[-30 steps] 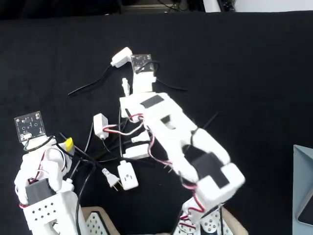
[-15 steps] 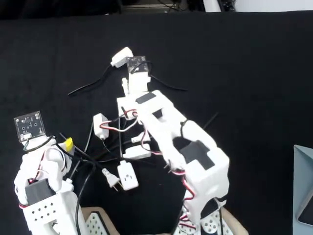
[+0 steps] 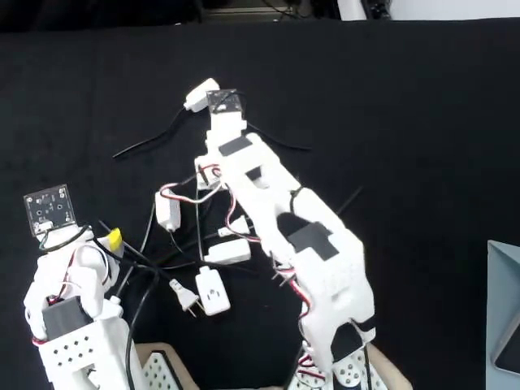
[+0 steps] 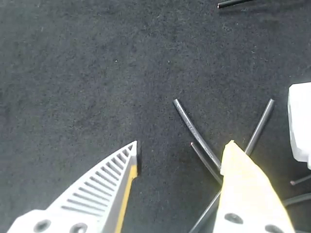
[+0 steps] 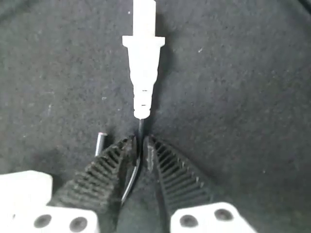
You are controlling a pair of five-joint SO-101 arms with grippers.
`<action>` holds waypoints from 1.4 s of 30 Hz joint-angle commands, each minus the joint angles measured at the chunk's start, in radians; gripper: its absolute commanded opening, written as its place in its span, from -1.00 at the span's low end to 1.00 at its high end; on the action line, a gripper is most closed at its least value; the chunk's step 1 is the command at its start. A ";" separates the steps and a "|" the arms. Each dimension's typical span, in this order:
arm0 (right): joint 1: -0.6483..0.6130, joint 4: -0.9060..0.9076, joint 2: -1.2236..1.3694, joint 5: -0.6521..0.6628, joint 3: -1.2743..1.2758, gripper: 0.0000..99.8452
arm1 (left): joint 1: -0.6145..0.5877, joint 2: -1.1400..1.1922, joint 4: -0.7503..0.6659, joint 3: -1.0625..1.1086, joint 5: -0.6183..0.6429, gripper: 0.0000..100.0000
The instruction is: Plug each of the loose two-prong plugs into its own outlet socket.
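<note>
**Inspector:** The position of the task item is requested.

**Assessor:** A white two-prong plug (image 5: pixel 144 53) is found lying flat on the black cloth (image 5: pixel 252 73), just ahead of the right gripper (image 5: pixel 140 141). The state of its prongs cannot be told. From above, the right arm (image 3: pixel 276 219) is seen stretched to twelve o'clock of a white socket block (image 3: pixel 213 291), well apart from it. A loose white plug (image 3: pixel 185 297) lies at nine o'clock of that block.

**Inspector:** What hazard is noted?

**Assessor:** The black cord (image 5: pixel 141 128) is gripped, not the plug body. It is judged that a lifted plug could droop and twist, so the prongs could not be aligned with the slots. The cord could also slip, or be snagged in the cable tangle (image 3: pixel 154 260).

**Inspector:** And the fingers?

**Assessor:** The right fingers (image 5: pixel 112 165) are closed almost fully, and the cord is pinched between them just behind the plug. The left gripper (image 4: pixel 182 145) is spread wide and nothing is held. Black cables (image 4: pixel 194 133) lie beneath it.
</note>
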 commanded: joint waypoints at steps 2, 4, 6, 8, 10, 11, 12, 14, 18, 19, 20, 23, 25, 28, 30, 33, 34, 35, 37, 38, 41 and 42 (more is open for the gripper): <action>-0.011 0.138 -0.021 0.006 -0.116 -0.98 | -0.007 -0.009 0.005 -0.025 0.002 -0.44; -0.012 0.184 -0.068 0.005 -0.140 -0.98 | -0.007 -0.009 0.005 -0.025 0.002 -0.44; -0.012 0.212 -0.137 0.005 -0.150 -0.98 | -0.007 -0.009 0.005 -0.025 0.002 -0.44; -0.009 0.232 -0.219 0.005 -0.145 -0.98 | -0.007 -0.009 0.005 -0.025 0.000 -0.44; -0.008 0.259 -0.302 0.008 -0.131 -0.98 | -0.007 -0.009 0.005 -0.024 0.000 -0.44; -0.009 0.275 -0.344 0.008 -0.124 -0.98 | -0.007 -0.009 0.005 -0.024 0.000 -0.44; -0.011 0.287 -0.387 0.009 -0.113 -0.98 | -0.007 -0.009 0.005 -0.024 0.000 -0.44; -0.009 0.304 -0.473 0.009 -0.093 -0.98 | -0.007 -0.009 0.005 -0.024 0.000 -0.44; 0.002 0.328 -0.634 0.011 -0.044 -0.98 | -0.007 -0.009 0.005 -0.024 0.000 -0.44; 0.006 0.336 -0.671 0.009 -0.031 -0.98 | -0.007 -0.009 0.005 -0.024 0.000 -0.44; 0.011 0.344 -0.708 0.006 -0.019 -0.98 | -0.007 -0.009 0.005 -0.024 0.000 -0.44; 0.044 0.385 -0.812 -0.002 0.015 -0.98 | -0.007 -0.009 0.005 -0.024 0.000 -0.44; 0.075 0.410 -0.875 -0.037 0.042 -0.98 | -0.007 -0.009 0.005 -0.024 0.000 -0.44; 0.123 0.459 -0.952 -0.078 0.104 -0.98 | -0.007 -0.009 0.005 -0.024 0.000 -0.44; 0.132 0.486 -0.990 -0.091 0.174 -0.97 | -0.007 -0.009 0.005 -0.024 0.000 -0.44; 0.147 0.491 -1.038 -0.089 0.309 -0.97 | -0.007 -0.009 0.005 -0.024 0.000 -0.44; 0.157 0.491 -1.049 -0.089 0.344 -0.97 | -0.007 -0.009 0.005 -0.024 0.000 -0.44; 0.167 0.491 -1.056 -0.089 0.375 -0.97 | -0.007 -0.009 0.005 -0.024 0.000 -0.44; 0.195 0.491 -1.072 -0.091 0.423 -0.97 | -0.007 -0.009 0.005 -0.024 0.000 -0.44; 0.209 0.491 -1.076 -0.091 0.438 -0.97 | -0.007 -0.009 0.005 -0.024 0.000 -0.44; 0.238 0.500 -1.090 -0.091 0.453 -0.86 | -0.005 -0.009 0.005 -0.024 0.000 -0.44; 0.244 0.511 -1.096 -0.092 0.453 -0.79 | -0.005 -0.009 0.005 -0.024 0.000 -0.44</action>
